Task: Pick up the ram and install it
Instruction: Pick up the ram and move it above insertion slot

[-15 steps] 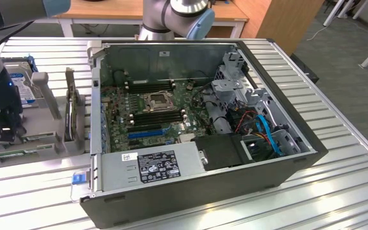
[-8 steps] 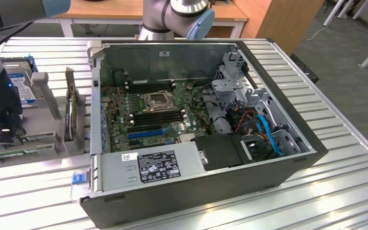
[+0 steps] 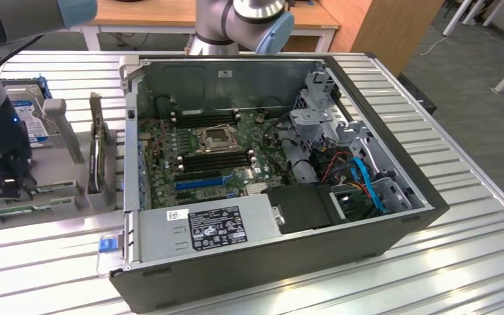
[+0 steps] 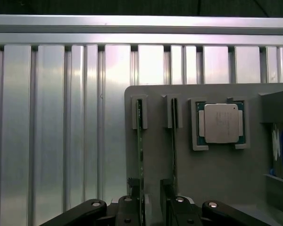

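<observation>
The ram (image 4: 139, 141) is a thin green board standing on edge in a slot of the grey holder (image 4: 212, 174). In the exterior view the ram (image 3: 16, 211) shows as a green strip at the holder's near edge. A second thin stick (image 4: 173, 141) stands in the neighbouring slot. My gripper (image 4: 151, 200) hangs open just above the holder, its fingers (image 4: 132, 188) apart and nothing gripped between them. The first stick's near end runs under one finger. In the exterior view, the gripper (image 3: 5, 187) is at the far left, beside the open computer case (image 3: 392, 223).
A square metal CPU chip (image 4: 221, 123) lies in its recess on the holder, next to a hard drive with a blue label (image 3: 31, 121). Inside the case, the motherboard's black memory slots (image 3: 217, 157) lie near the CPU socket (image 3: 212, 136). The slatted metal table (image 3: 462, 262) surrounds everything.
</observation>
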Robot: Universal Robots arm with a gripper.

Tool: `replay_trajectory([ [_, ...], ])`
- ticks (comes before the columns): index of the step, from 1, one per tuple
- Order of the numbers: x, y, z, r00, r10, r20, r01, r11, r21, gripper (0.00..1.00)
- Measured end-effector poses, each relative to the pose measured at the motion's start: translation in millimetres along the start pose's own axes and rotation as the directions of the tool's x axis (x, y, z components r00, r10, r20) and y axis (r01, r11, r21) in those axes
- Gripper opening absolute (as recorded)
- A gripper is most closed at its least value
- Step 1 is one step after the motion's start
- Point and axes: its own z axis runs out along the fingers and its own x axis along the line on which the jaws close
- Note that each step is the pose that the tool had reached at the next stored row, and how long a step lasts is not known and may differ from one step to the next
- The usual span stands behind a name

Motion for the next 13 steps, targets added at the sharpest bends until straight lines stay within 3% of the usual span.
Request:
replay_trajectory([
  [13,1.7,-0.9,15.7,1.0000,0.000,-0.0001,0.000,1.0000,-0.0001,0.31],
])
